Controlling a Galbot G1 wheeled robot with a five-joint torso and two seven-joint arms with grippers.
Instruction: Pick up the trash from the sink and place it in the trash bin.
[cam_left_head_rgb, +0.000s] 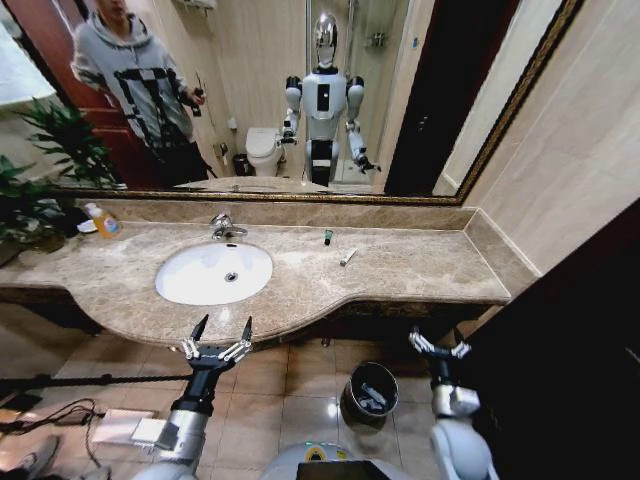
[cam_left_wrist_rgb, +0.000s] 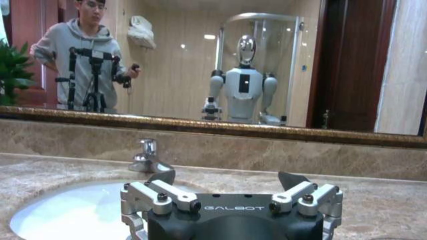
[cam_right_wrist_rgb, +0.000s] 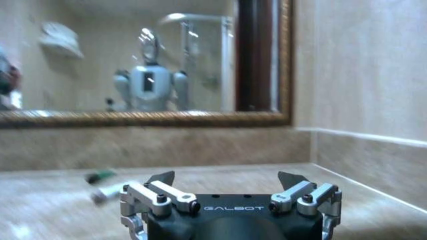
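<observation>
1. The left gripper is in front of the sink, fingers wide apart and holding nothing.
2. The right gripper is wide apart too, near the bin.
3. A green-capped piece and a tube lie on the counter.
4. Some trash is in the bin.

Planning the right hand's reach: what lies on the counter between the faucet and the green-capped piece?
Bare marble, by the head view: nothing lies between the faucet and the green-capped piece.

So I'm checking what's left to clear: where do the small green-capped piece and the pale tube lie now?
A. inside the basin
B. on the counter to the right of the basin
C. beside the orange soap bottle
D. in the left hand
B: the green-capped piece and pale tube lie on the counter right of the basin; both hands are empty.
</observation>
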